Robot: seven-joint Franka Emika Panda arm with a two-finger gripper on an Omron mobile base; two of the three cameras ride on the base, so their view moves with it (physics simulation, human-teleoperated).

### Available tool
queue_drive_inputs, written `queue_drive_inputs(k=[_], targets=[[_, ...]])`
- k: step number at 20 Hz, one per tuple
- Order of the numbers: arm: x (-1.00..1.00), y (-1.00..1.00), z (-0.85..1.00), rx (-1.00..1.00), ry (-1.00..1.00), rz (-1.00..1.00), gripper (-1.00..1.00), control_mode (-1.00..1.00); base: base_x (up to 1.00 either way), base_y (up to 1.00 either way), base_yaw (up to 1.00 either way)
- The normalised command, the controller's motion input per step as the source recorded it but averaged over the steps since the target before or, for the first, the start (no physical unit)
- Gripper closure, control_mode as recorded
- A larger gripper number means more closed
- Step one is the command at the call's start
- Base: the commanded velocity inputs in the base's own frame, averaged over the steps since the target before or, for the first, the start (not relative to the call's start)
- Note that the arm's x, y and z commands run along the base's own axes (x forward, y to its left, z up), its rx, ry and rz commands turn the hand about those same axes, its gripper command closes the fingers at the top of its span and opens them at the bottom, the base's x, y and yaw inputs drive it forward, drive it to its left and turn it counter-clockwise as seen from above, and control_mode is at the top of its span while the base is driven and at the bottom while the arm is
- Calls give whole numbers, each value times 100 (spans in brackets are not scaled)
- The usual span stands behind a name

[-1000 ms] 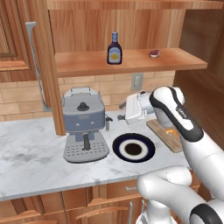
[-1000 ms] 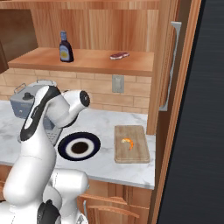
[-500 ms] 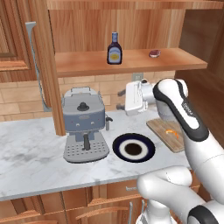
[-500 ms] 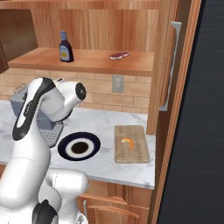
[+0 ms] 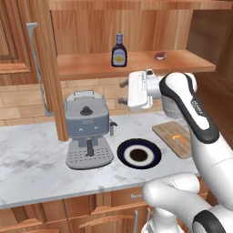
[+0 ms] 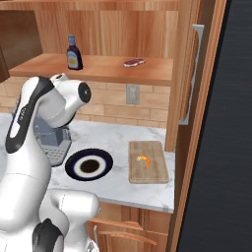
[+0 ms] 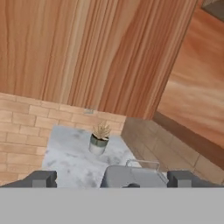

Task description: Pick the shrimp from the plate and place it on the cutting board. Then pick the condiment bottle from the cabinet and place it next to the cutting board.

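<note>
Light-brown, grained and rectangular, the wooden cutting board [image 5: 174,139] lies flat on a white marbled counter [image 5: 32,159] and serves as the landmark for everything else. A tiny curved orange shrimp [image 5: 180,138] rests on top of the board. Just beside the board sits a round plate with a navy rim, white ring and dark centre [image 5: 139,154], and beyond the plate stands a grey coffee machine [image 5: 87,129]. Above the board runs the open shelf of a reddish-brown wooden cabinet [image 5: 136,63]. On that shelf, up and away from the board on the plate's side, a small dark-brown condiment bottle with a blue cap and yellow-and-white label [image 5: 119,51] stands upright; a small dark red lump [image 5: 160,56] lies nearer, almost over the board. The white arm's two-finger gripper [image 5: 123,92] hovers below the shelf, above the plate, its dark fingers spread wide apart with nothing between them.
</note>
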Motion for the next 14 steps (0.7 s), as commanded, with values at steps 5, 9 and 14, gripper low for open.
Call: queue_drive_inputs(k=[5,9,14], targets=[[0,5,45,3,-8,4,-100,-100,0,0,0],[0,1,47,7,-6,5,-100,-100,0,0,0],[4,0,35,2,-3,2,-100,-100,0,0,0]])
